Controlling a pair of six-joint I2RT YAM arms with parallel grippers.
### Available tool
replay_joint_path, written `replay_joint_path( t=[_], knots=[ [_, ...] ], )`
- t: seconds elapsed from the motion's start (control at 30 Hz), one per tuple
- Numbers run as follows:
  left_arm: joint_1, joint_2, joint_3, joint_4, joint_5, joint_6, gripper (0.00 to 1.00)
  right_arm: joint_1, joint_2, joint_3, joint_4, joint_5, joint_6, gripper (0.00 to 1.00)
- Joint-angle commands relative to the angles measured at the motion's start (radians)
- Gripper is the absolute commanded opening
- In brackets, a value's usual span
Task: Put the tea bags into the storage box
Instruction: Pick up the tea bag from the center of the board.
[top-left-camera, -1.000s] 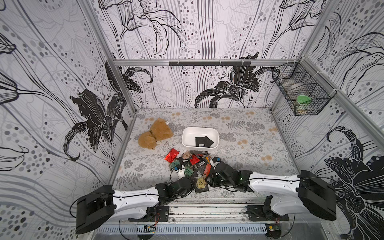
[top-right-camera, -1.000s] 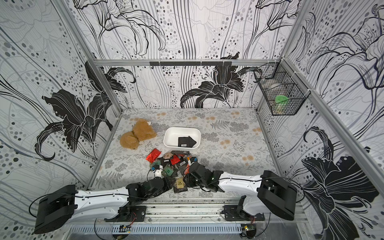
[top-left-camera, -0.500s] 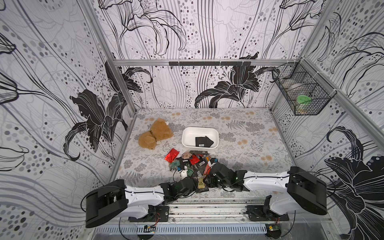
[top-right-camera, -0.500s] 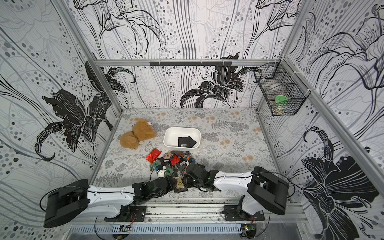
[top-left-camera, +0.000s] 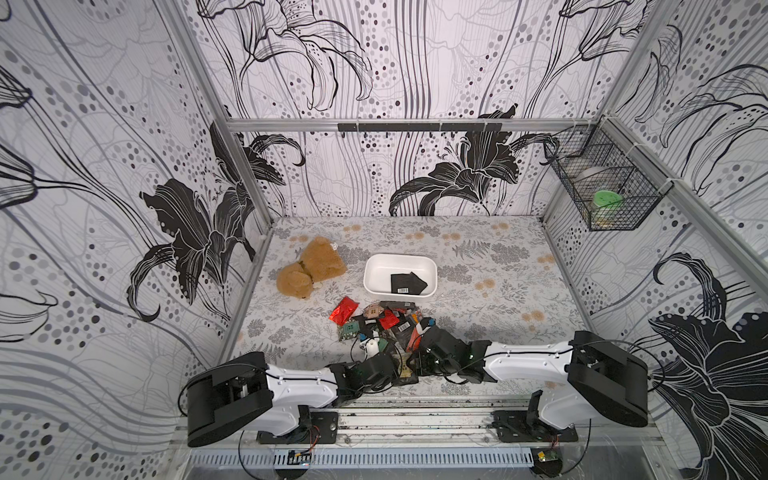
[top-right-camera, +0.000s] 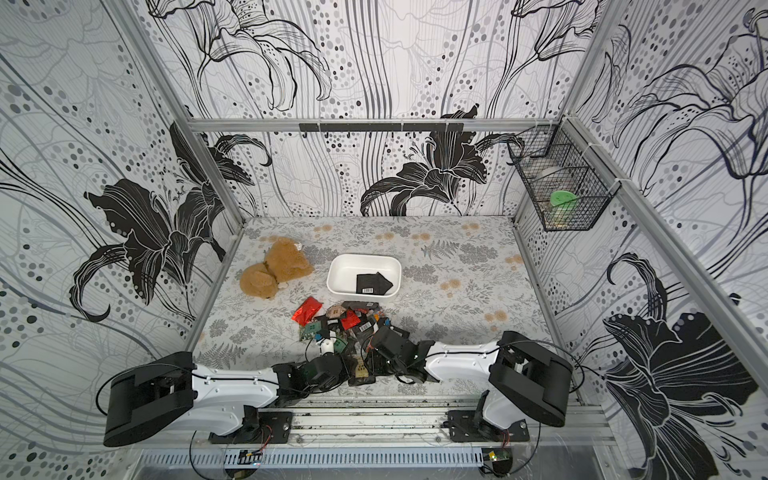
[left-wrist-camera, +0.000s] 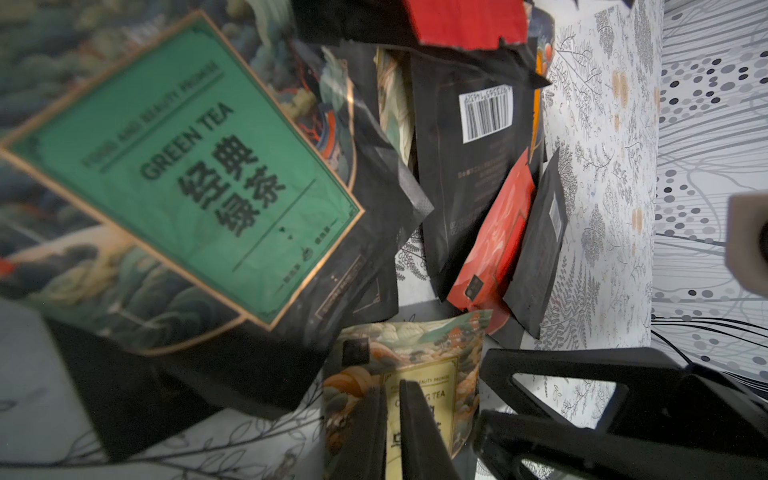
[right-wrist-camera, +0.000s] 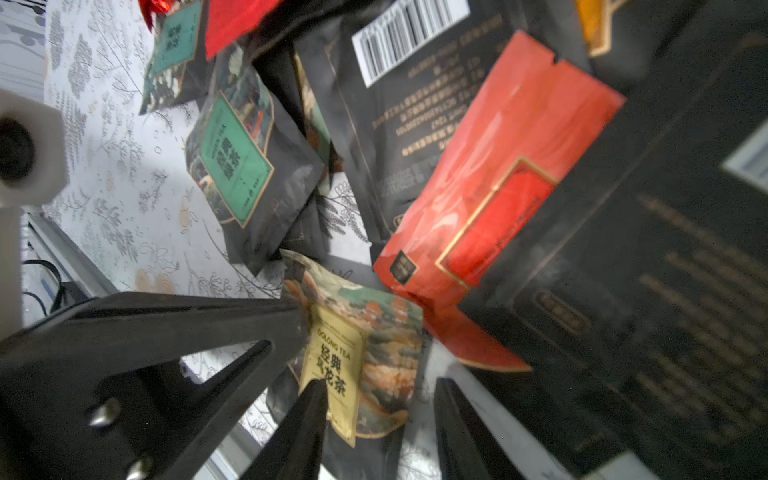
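White storage box (top-left-camera: 373, 272), mostly black tea bags (top-left-camera: 405, 328)

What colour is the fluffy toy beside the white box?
The plush toy is golden brown, clearest in a top view.

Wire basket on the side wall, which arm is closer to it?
Right. The right arm lies low on the same side as the wire basket, below it. The left arm lies on the opposite side, its end effector closed on a yellow-labelled tea bag.
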Motion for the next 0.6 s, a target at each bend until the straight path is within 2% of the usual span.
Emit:
replay_joint_path(
  t=[0.0,0.4,0.57],
  knots=[
    [-0.008,0.02,-0.009,-0.015,-0.016,-0.007,0.12,0.016,0.021,0.014,-0.008,-0.007,0.024,0.46],
    [-0.012,0.064,-0.038,0.058,-0.026,-0.007,0.1,0.031,0.08,0.054,0.016,-0.011,0.026,0.39],
    [-0.013,0.068,-0.042,0.072,-0.02,-0.005,0.09,0.031,0.08,0.065,0.015,-0.01,0.023,0.32]
  ],
)
